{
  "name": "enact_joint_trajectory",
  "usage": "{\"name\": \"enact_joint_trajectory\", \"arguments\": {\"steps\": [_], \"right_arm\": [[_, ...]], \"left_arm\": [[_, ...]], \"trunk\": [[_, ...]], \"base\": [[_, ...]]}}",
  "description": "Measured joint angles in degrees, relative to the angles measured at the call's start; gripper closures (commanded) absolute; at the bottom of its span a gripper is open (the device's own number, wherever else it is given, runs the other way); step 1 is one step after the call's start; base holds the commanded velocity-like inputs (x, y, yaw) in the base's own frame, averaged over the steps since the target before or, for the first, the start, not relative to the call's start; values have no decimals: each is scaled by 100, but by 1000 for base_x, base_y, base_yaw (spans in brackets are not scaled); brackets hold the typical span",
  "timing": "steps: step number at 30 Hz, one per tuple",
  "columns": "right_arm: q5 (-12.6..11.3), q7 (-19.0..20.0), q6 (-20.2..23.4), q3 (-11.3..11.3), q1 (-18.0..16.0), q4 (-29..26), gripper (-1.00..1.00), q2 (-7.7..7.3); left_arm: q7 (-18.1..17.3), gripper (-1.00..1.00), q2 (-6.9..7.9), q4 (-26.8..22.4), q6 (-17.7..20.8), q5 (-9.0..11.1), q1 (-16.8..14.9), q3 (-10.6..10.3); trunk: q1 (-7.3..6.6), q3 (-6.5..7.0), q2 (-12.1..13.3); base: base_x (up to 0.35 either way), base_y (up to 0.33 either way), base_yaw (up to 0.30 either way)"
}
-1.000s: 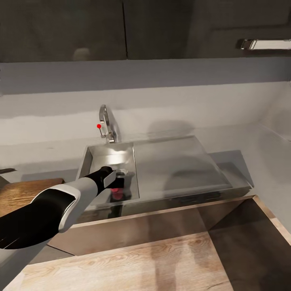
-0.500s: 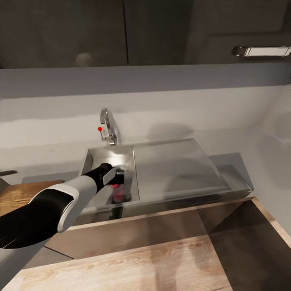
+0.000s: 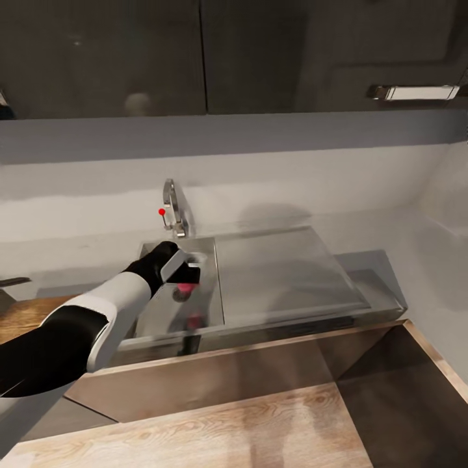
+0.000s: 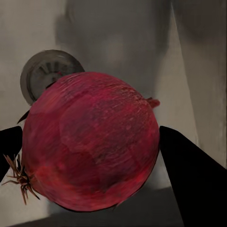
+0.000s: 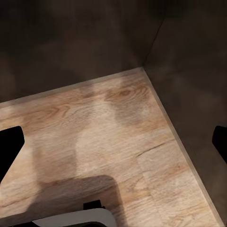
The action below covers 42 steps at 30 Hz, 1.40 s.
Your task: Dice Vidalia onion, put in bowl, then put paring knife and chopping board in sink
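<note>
Lifted since a second ago, my left claw now carries the Vidalia onion above the floor of the sink, where before it was low in the basin. My two dark fingers pinch the onion from either side, and the round drain lies below and behind it. A red reflection shows on the steel beneath my claw. The faucet stands just beyond my claw, and the chopping board lies back along my arm on the worktop. My right claw is spread wide over the wooden floor.
</note>
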Motion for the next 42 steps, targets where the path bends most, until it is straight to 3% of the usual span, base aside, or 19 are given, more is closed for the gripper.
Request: {"name": "enact_joint_trajectory", "arguments": {"steps": [5, 14, 33, 42], "right_arm": [[0, -1, 0, 0, 0, 0, -100, 0], [-2, -1, 0, 0, 0, 2, -100, -1], [-1, -9, 9, 0, -1, 3, -100, -1], [-1, -18, 9, 0, -1, 2, -100, -1]], "left_arm": [[5, 100, 95, -408, 384, 2, 1, 3], [7, 100, 123, -787, 832, 13, 1, 7], [7, 100, 122, -959, 867, 17, 2, 8], [0, 100, 104, -1911, 922, 41, 3, -7]], "trunk": [[0, 39, 1], [2, 109, 1], [1, 224, 1], [0, 273, 1]], "base": [[0, 0, 0], [-57, 63, 5], [-140, 260, 221], [-4, 240, 246]]}}
